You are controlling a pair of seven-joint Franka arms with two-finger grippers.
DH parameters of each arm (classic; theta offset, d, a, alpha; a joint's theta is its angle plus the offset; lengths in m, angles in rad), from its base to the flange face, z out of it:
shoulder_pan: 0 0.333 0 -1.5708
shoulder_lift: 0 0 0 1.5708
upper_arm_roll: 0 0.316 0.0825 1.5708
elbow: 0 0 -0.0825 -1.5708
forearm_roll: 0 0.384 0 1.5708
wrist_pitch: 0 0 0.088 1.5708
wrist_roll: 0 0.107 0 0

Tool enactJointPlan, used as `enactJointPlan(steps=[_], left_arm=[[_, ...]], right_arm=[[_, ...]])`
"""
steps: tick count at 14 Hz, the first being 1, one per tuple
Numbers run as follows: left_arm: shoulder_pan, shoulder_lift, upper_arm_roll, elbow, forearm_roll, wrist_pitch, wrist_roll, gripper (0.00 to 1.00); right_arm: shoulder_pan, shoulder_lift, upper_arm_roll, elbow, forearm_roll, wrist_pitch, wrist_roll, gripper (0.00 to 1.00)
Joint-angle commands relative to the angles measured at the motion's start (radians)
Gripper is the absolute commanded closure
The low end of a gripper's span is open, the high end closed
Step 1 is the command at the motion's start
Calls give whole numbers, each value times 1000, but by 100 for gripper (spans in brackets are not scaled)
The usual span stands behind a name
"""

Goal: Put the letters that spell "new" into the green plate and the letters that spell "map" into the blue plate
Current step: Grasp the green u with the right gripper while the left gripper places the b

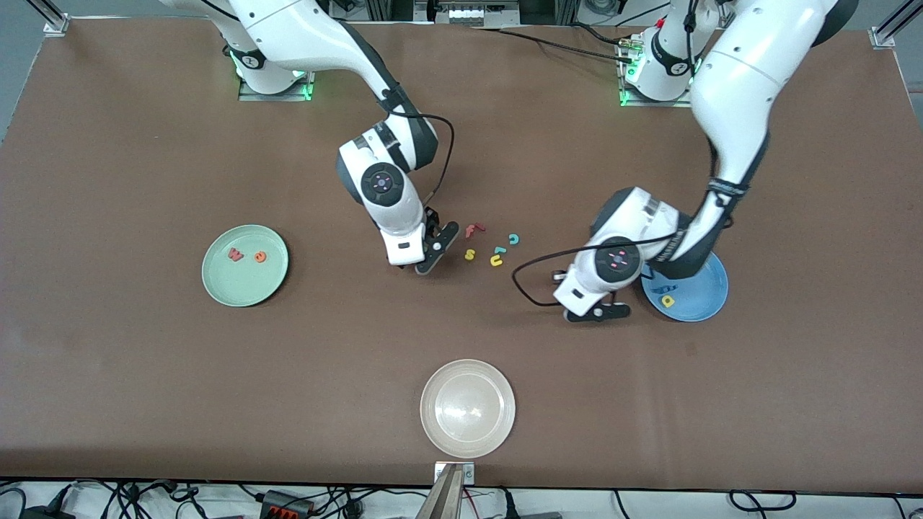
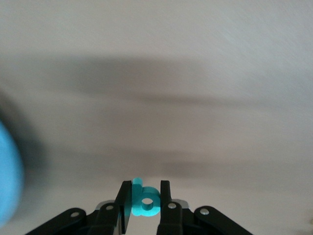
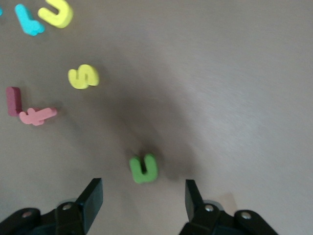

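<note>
My left gripper (image 2: 145,190) is shut on the teal "p" (image 2: 145,201); in the front view this gripper (image 1: 602,312) hangs low over the table beside the blue plate (image 1: 703,288). That plate holds a blue "m" (image 1: 658,290) and a yellow "a" (image 1: 668,300). My right gripper (image 3: 144,192) is open, with the green "n" (image 3: 144,168) lying on the table just ahead of its fingertips; in the front view the gripper (image 1: 438,250) hides the "n". The green plate (image 1: 245,287) holds the pinkish-red "w" (image 1: 236,254) and the orange "e" (image 1: 260,256).
Loose letters lie between the two grippers: a red "f" (image 1: 474,230), a yellow "s" (image 1: 470,254), a yellow "u" (image 1: 496,261) and two small teal hook shapes (image 1: 514,238). A cream-white plate (image 1: 468,408) sits near the table's front edge.
</note>
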Motion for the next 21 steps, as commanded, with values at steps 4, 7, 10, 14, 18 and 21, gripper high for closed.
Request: enactJointPlan(steps=[4,7,10,14,18,21], left_arm=[[203,-52,-6,-18,13,-124,338,87],[225,-51,-5,-24,13,-126,356,65],[225,-48,-5,-21,13,-124,355,0],[223,-57,-14,-12,13,-126,353,0],[219,-189,-20,-5,13,-126,370,0],[222,-285,-21,11,11,-179,451,0]], right_arm=[[19,54,-9,33,-63,46,-19,28],[20,64,-9,33,-64,78,-19,28],[19,64,-8,32,-92,78,-19,36],[20,64,-8,30,-90,73,-8,54],[16,63,-8,29,-89,66,-8,81],[-3,49,-18,27,-83,-5,20,92]])
